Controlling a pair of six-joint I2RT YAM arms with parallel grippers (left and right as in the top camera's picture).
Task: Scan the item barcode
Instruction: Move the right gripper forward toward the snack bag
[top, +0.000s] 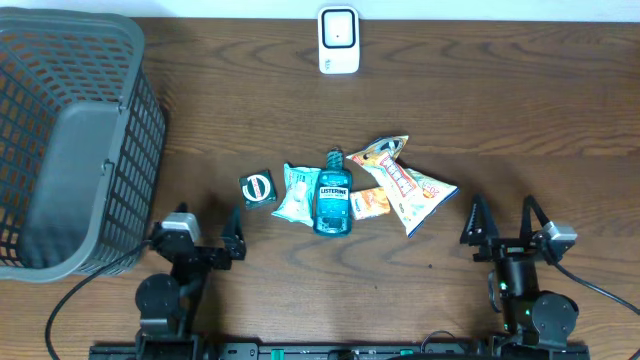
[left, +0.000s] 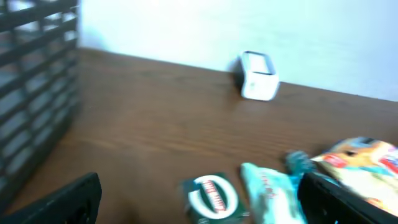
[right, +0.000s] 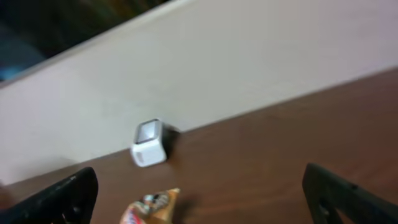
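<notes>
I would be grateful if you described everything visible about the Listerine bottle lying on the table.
The Listerine bottle is a small teal flask that looks like clear plastic, with a dark blue label and a teal cap. It lies flat on the wooden table, label up, its cap pointing toward the white scanner at the far edge. A pale green packet appears to rest against one side and a small orange packet against the other.

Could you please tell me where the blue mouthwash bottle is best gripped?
Probably from above, across the base end of the mouthwash bottle, nearest the arms. It lies flat, and the pale packet and orange packet crowd its sides higher up.
</notes>
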